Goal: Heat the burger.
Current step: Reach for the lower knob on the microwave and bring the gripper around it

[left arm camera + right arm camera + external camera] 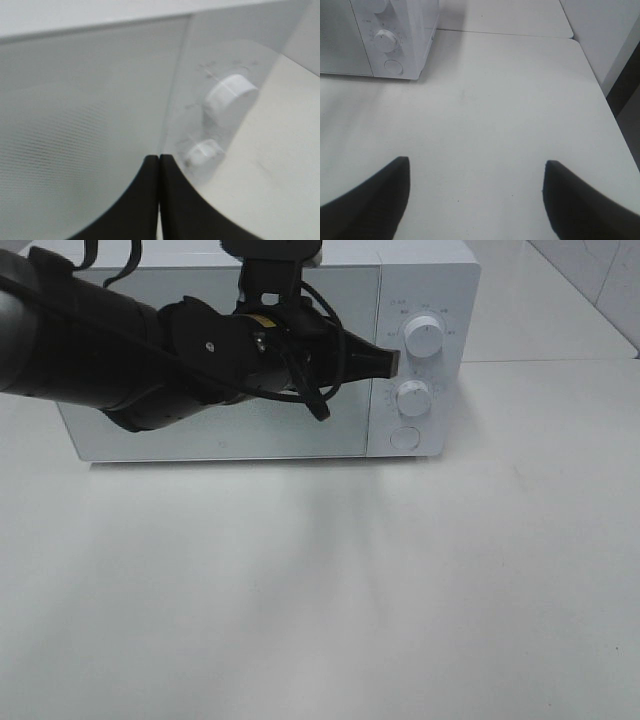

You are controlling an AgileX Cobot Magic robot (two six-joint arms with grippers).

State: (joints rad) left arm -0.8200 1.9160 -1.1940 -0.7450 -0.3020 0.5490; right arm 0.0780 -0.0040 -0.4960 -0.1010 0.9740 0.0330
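The burger shows in no view. A white microwave (430, 280) stands at the back of the table with its mirrored door (220, 440) closed. My left gripper (393, 362) is shut with nothing in it. Its tip hangs in front of the door's right edge, just left of the upper knob (424, 337) and apart from it. In the left wrist view the shut gripper (159, 156) points toward the upper knob (231, 92) and the lower knob (202, 152). My right gripper (476, 167) stands open and empty over bare table, right of the microwave (415, 30).
Below the upper knob sit a lower knob (413, 397) and a round button (404, 437). The white table (320, 590) stretches in front of the microwave. Its right edge (600, 85) runs beside a dark gap and a wall.
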